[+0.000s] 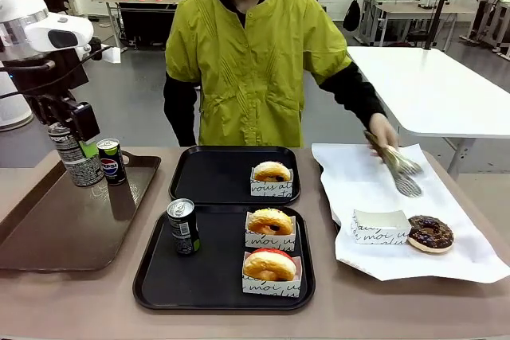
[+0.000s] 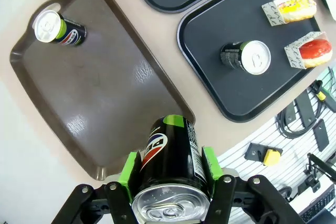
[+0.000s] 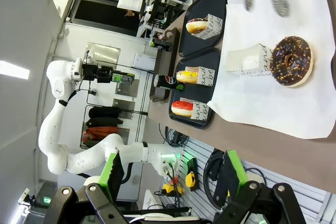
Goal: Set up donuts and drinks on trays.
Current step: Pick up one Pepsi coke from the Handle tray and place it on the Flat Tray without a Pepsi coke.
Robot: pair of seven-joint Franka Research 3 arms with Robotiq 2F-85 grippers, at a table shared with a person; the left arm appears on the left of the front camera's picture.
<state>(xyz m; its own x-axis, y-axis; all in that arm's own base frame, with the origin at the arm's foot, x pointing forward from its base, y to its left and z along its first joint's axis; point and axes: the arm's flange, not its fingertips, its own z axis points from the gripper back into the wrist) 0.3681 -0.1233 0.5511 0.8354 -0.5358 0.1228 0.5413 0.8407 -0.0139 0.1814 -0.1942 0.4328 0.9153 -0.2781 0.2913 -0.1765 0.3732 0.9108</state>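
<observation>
My left gripper (image 1: 70, 131) is shut on a dark soda can (image 1: 77, 161) and holds it well above the brown tray; in the left wrist view the green pads (image 2: 128, 167) press both sides of that can (image 2: 170, 156). A second can (image 1: 110, 161) stands on the brown tray. A third can (image 1: 183, 227) stands on the near black tray (image 1: 159, 284) beside two donuts (image 1: 271, 222) (image 1: 269, 267) in paper holders. One donut (image 1: 272, 173) sits on the far black tray (image 1: 207, 173). My right gripper (image 3: 173, 174) is open and holds nothing, off the table's right end.
The brown tray (image 1: 48, 236) lies at the left. A white paper sheet (image 1: 358, 189) at the right carries an empty paper holder (image 1: 381, 224) and a chocolate donut (image 1: 430, 233). The person's hand holds metal tongs (image 1: 397, 166) over the sheet.
</observation>
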